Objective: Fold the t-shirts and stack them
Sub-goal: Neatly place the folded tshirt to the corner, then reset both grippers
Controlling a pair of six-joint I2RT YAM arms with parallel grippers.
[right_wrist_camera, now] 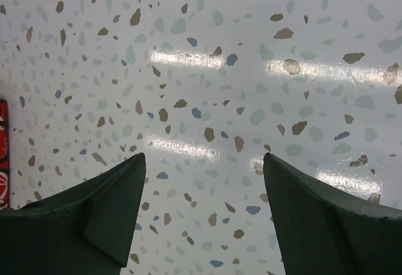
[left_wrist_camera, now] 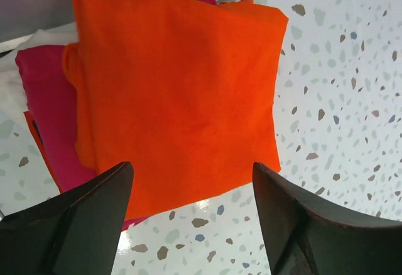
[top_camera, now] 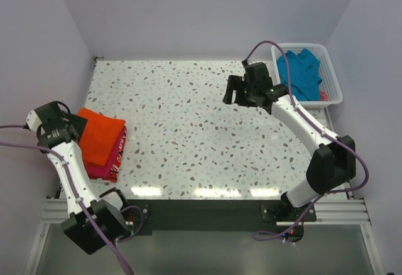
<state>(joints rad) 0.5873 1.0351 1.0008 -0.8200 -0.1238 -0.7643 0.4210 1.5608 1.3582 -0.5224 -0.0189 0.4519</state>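
Left gripper spread wide, empty, folded orange t-shirt just ahead atop magenta t-shirt, right gripper wide over table, teal t-shirt in basket to its right

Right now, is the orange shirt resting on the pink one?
Touching. The left wrist view shows the orange shirt lying directly on the pink shirt, whose edge pokes out underneath with no gap.

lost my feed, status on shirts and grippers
left gripper open, right gripper open, both empty. orange t-shirt folded atop magenta t-shirt. teal t-shirt loose in basket. no obstruction.
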